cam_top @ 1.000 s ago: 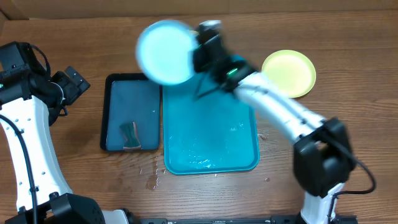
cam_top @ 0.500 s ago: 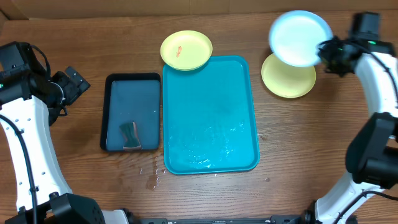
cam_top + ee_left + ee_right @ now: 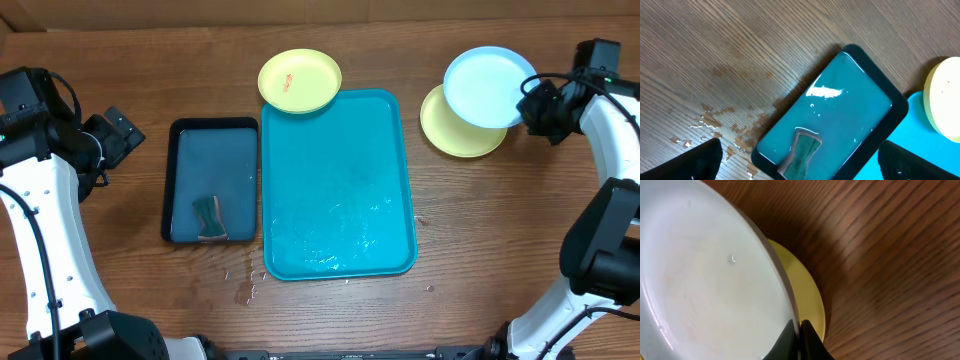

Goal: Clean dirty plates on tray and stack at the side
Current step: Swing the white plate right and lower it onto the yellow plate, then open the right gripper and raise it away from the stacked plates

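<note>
My right gripper [image 3: 532, 100] is shut on the rim of the light blue plate [image 3: 486, 86] and holds it just over a pale yellow plate [image 3: 456, 133] on the wood at the right. In the right wrist view the fingers [image 3: 799, 335] pinch the blue plate's [image 3: 705, 275] edge with the yellow plate [image 3: 807, 295] beneath. Another yellow plate [image 3: 299, 80] with a red smear rests on the far rim of the teal tray [image 3: 340, 190]; it also shows in the left wrist view [image 3: 945, 97]. My left gripper [image 3: 800, 165] is open and empty to the left of the dark tray.
A dark navy tray [image 3: 212, 180] holding water and a green sponge [image 3: 209, 217] lies left of the teal tray; the left wrist view shows it [image 3: 832, 115] with the sponge [image 3: 802, 152]. Water drops [image 3: 243, 285] lie on the wood near the trays' front.
My right gripper carried the light blue plate from above the teal tray's far left to the right side, and has lowered it toward the yellow plate there. The left arm has not moved.
</note>
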